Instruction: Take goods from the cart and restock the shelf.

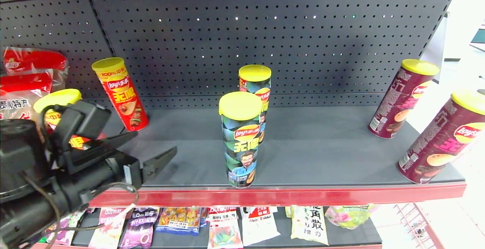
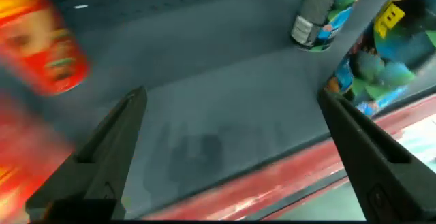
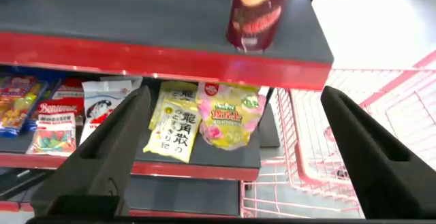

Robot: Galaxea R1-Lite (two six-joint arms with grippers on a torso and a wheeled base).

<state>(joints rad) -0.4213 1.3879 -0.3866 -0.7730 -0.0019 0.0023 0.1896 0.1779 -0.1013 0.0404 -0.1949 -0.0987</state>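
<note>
Black and spread wide apart, the left gripper [image 1: 157, 140] is seen with nothing held between its fingers [image 1: 161, 160]. It is poised low over the front-left part of the dark grey shelf board [image 1: 322, 146], just behind the board's red front lip [image 1: 288, 196]. Bare shelf surface is framed between the fingertips.

Close behind the gripper's wrist, on its left side, a red cylindrical chip can with a yellow lid [image 1: 57, 98] is partly hidden by the arm. A second red can [image 1: 120, 93] is placed beyond the fingertips, farther in, near the black perforated back panel [image 1: 265, 33]. To the gripper's right and apart from it, a blue-green patterned can with a yellow lid [image 1: 241, 143] is stood upright near the red lip. A second blue-green can [image 1: 255, 80] is set directly behind that one. Well apart to the right, two maroon cans with yellow lids [image 1: 401, 101] are found at the shelf's far end, one behind the other.

The right gripper [image 3: 235, 91] is likewise opened wide and nothing is held in it. It is held out in front of the shelving, near its right end. Beyond its fingers the nearer maroon can is seen at the edge of the red lip. Snack packets [image 3: 204, 115] are laid on the lower shelf [image 3: 253, 146], and the pink wire cart [image 3: 306, 149] is parked just beside the shelving.
</note>
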